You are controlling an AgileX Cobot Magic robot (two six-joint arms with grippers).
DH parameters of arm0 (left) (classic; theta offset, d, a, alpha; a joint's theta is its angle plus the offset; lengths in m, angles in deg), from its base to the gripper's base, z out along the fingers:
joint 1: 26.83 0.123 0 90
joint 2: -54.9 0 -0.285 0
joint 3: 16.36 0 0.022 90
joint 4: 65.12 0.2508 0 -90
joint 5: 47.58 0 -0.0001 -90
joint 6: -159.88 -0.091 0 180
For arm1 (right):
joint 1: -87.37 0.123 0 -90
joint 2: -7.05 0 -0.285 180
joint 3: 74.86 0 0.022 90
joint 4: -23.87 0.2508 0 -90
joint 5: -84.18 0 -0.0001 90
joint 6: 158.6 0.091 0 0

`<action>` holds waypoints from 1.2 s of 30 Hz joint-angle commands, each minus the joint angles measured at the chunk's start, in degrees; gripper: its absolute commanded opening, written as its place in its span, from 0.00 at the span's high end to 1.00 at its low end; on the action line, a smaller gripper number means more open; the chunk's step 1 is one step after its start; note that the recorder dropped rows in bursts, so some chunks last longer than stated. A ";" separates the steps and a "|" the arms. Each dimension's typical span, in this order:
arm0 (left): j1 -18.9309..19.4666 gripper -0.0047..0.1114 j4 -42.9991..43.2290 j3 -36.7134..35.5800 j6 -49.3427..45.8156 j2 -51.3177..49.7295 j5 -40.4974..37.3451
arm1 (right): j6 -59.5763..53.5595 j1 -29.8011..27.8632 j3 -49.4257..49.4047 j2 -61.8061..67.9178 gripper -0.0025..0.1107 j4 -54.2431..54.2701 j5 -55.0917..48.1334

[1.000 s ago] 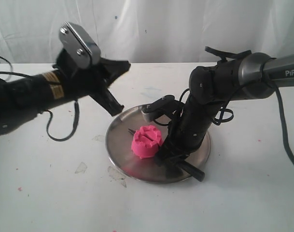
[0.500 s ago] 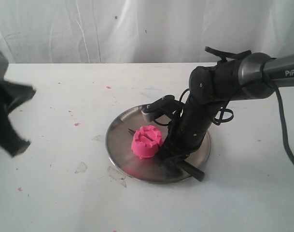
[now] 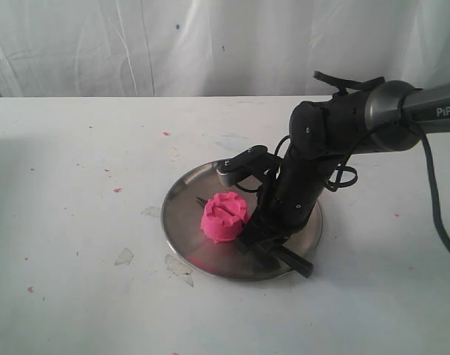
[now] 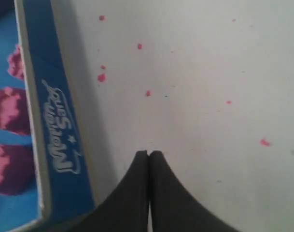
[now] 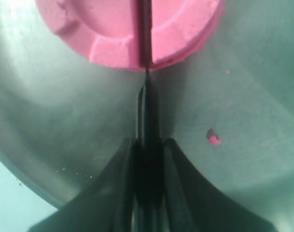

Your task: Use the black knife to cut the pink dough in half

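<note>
Noting largest first: the white table carries the steel plate, which holds the pink dough just toward 9 o'clock of plate centre in the exterior view. A blue box lies beside the left gripper; it shows pink patches, print or contents unclear. The left fingertips are pressed together with nothing between. The right gripper is clamped on the black knife at its handle, blade sunk in the dough's central slot, handle end overhanging the rim near 4 o'clock. Judgement: dough soft, light, tacky, may drag with the blade; knife stiff, slim, best held mid-handle. One pink crumb sits on the plate.
</note>
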 commanded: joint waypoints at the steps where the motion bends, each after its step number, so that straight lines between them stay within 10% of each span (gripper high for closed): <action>1: 0.19 0.96 -11.72 -3.78 -0.88 10.53 5.44 | 0.35 -0.43 -0.74 2.09 0.98 -0.81 -0.68; 12: 0.19 0.96 -6.62 -8.52 -0.06 30.76 11.02 | 0.35 -0.43 -0.74 2.09 0.98 -0.81 -0.79; 36: 0.19 0.96 -6.62 -8.52 -0.19 31.43 11.36 | 5.11 -0.43 -0.51 1.72 0.98 -2.94 -0.78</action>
